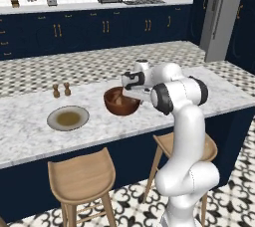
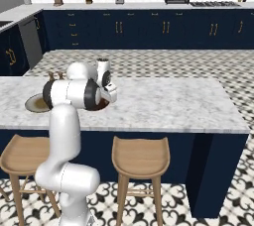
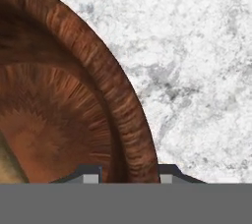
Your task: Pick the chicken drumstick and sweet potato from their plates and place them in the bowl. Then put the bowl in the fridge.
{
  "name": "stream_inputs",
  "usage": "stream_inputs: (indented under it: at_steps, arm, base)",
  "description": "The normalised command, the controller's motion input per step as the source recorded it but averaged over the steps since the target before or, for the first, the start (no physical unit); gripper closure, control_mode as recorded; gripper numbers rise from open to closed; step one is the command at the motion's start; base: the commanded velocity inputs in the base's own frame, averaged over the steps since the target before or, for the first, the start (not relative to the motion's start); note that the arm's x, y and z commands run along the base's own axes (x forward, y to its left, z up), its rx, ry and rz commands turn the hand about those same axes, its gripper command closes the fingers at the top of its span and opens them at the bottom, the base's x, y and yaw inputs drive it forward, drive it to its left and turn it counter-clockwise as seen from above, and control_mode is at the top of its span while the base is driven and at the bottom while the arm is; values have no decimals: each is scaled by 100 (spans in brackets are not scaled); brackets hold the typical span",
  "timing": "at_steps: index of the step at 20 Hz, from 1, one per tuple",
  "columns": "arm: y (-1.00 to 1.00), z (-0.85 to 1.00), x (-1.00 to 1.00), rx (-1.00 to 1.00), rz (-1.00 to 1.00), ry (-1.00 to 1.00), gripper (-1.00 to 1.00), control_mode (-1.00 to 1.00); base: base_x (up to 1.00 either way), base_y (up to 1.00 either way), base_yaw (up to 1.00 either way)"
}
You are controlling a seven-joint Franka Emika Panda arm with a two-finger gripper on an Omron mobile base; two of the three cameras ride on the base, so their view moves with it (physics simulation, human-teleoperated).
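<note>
The hand [image 3: 125, 176] pinches the rim of the bowl [image 1: 121, 102]. The plate [image 1: 68, 118] beside the bowl looks empty. The fridge [image 1: 223, 14] trip is left.

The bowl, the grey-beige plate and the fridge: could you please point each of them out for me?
bowl [image 1: 121, 102]: left base view, on its dark inside.
grey-beige plate [image 1: 54, 119]: left base view, on its left rim.
fridge [image 1: 225, 12]: left base view, on its grey door.
</note>
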Motion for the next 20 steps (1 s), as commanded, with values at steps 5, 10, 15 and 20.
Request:
stream_inputs:
  at_steps: [5,10,15,20]
  arm:
    - [0,10,-50,0,0,-15,100,-100]
    - [-5,69,-100,2,0,-44,100,-100]
    - [-15,100,-100,8,-6,-46,100,-100]
    - [-11,97,-96,4,-9,-38,100,-100]
  base:
    - [0,0,0]
    - [0,0,0]
    - [0,0,0]
    - [0,0,0]
